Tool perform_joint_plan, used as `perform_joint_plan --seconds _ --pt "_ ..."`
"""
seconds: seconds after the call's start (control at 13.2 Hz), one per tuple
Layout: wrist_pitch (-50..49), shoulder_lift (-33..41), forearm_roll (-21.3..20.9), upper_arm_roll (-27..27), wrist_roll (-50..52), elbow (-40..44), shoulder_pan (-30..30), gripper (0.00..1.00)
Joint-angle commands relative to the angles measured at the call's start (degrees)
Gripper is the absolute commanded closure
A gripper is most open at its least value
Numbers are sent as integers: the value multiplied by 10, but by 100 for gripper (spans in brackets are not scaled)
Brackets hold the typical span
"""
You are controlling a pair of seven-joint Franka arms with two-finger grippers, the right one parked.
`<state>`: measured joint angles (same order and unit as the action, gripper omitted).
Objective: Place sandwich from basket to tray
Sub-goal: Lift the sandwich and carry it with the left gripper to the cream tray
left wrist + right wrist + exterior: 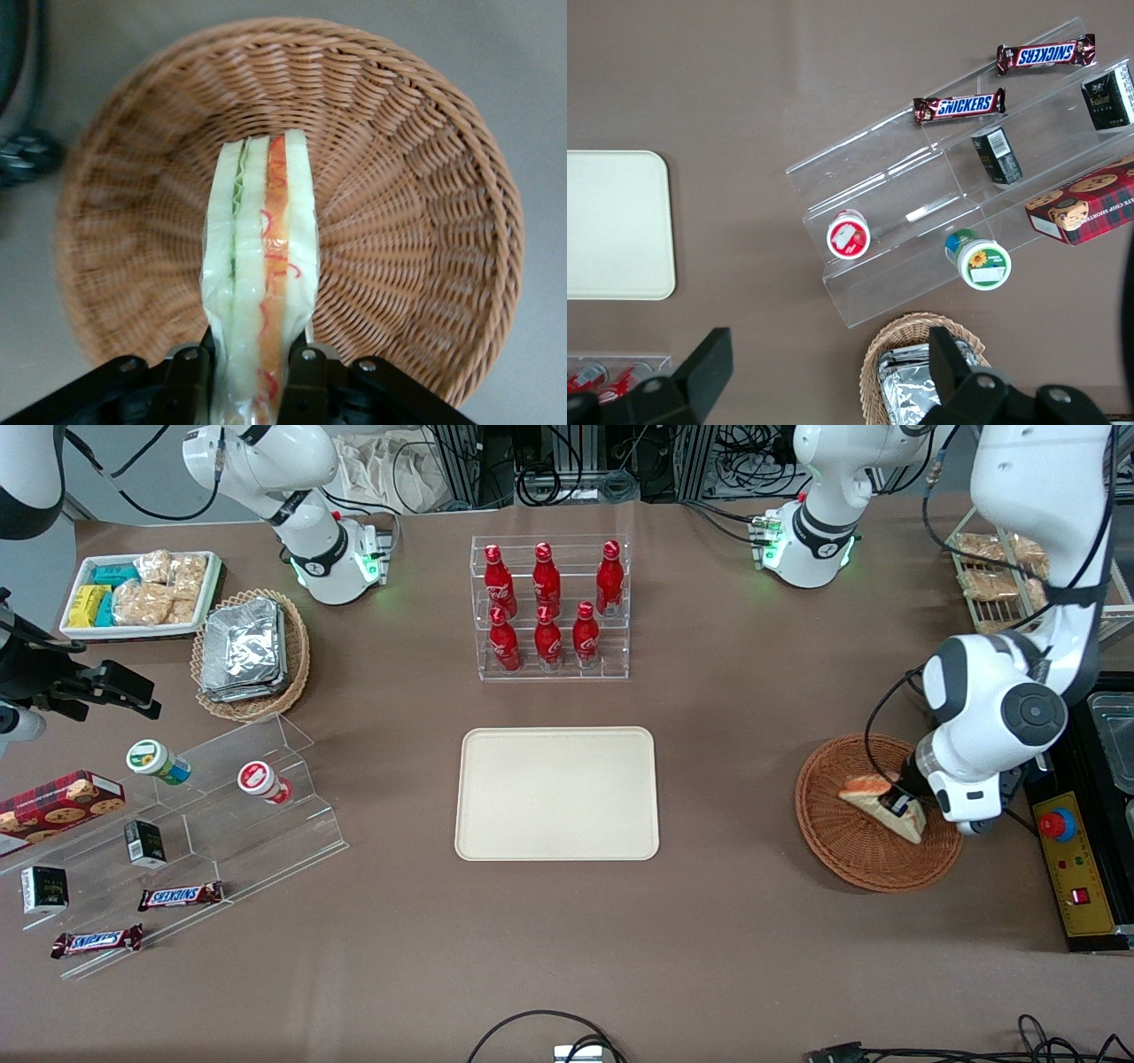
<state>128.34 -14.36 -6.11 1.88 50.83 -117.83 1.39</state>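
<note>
The sandwich (873, 795) is a wrapped white-bread wedge with orange-red and pale green layers (266, 248). It is at the round reddish-brown basket (850, 855), toward the working arm's end of the table. My left gripper (900, 807) is at the basket (407, 177) and is shut on the sandwich's wide end, with a black finger (306, 372) pressed on each bread face. I cannot tell whether the wedge still rests on the weave. The cream tray (556, 793) lies bare at the table's middle, well apart from the basket.
A clear rack of red bottles (551, 607) stands farther from the front camera than the tray. A yellow emergency-stop box (1072, 868) sits beside the basket. Toward the parked arm's end are a tan basket of foil packets (251, 654) and a stepped acrylic shelf (221, 806).
</note>
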Motion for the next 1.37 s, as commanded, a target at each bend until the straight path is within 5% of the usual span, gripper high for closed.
perform_joint_plan --seconds 0.0,0.46,0.84,1.29 --pt "-95 29 -46 78 9 42 -9 100" --pt "-187 -2 -54 261 -2 146 -50 100" --pt "-122 -100 -63 262 2 193 -163 100" --pt "-64 -219 -143 262 15 239 -189 88"
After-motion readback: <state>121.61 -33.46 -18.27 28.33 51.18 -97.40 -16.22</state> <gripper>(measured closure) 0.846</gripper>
